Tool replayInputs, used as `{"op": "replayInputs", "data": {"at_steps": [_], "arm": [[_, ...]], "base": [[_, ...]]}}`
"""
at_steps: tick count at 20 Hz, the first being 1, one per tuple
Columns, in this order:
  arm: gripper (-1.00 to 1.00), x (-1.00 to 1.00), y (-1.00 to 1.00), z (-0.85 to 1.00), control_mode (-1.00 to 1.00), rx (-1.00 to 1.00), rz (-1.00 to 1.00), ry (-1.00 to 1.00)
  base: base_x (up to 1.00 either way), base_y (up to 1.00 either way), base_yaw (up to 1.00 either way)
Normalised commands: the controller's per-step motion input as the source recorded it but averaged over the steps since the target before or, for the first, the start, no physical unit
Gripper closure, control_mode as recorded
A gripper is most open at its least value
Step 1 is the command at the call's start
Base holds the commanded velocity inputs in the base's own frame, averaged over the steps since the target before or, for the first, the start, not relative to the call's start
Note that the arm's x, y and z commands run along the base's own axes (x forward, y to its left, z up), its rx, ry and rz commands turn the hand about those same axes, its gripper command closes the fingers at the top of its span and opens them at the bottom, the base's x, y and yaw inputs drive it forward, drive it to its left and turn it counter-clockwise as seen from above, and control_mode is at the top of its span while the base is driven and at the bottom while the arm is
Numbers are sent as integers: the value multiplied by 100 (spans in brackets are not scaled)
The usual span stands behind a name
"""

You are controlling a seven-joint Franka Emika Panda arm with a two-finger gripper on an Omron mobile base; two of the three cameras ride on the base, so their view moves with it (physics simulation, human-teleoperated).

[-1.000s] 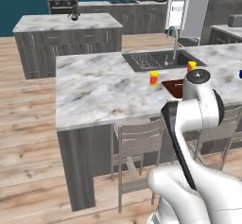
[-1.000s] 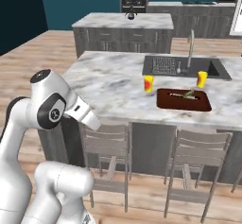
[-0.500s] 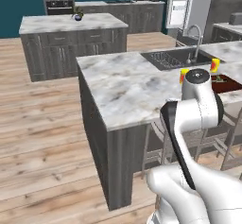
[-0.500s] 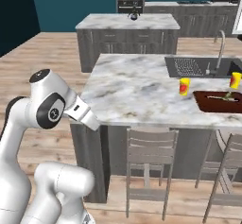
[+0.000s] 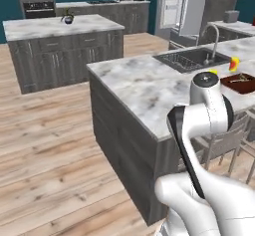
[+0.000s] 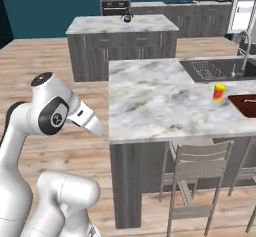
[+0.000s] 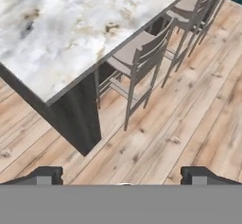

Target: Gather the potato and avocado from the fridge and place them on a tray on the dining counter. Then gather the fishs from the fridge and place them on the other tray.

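The dining counter (image 5: 144, 83) (image 6: 160, 101) has a grey-white marbled top, and its near corner fills the upper left of the hand view (image 7: 56, 29). At its far right lies the other tray (image 5: 241, 84) (image 6: 246, 104), dark reddish-brown, with a slender fish (image 5: 239, 78) in it. My gripper (image 7: 122, 178) hangs open over the wooden floor beside the counter, with nothing between its fingertips (image 7: 45, 176). The fridge (image 5: 175, 3) stands at the back right. The potato, the avocado and the blue tray are out of view.
An inset sink (image 5: 191, 58) (image 6: 215, 70) with a faucet (image 5: 211, 36) sits in the counter, and a small yellow-red bottle (image 5: 234, 63) (image 6: 218, 91) stands by the tray. Grey chairs (image 6: 197, 181) (image 7: 142, 53) line the counter's near side. A second island (image 5: 64, 36) stands behind.
Both base views have shifted: the counter, sink and tray have slid to the right. The arm keeps its pose and the gripper stays open.
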Motion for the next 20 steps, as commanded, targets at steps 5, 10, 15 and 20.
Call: {"op": "replayInputs", "data": {"at_steps": [5,10,15,20], "arm": [[-100,0,0,0,100,0,0,0],[-100,0,0,0,100,0,0,0],[-100,0,0,0,100,0,0,0],[-100,0,0,0,100,0,0,0]], "base": [[14,100,-37],[33,100,-37],[30,100,-35],[28,100,-34]]}}
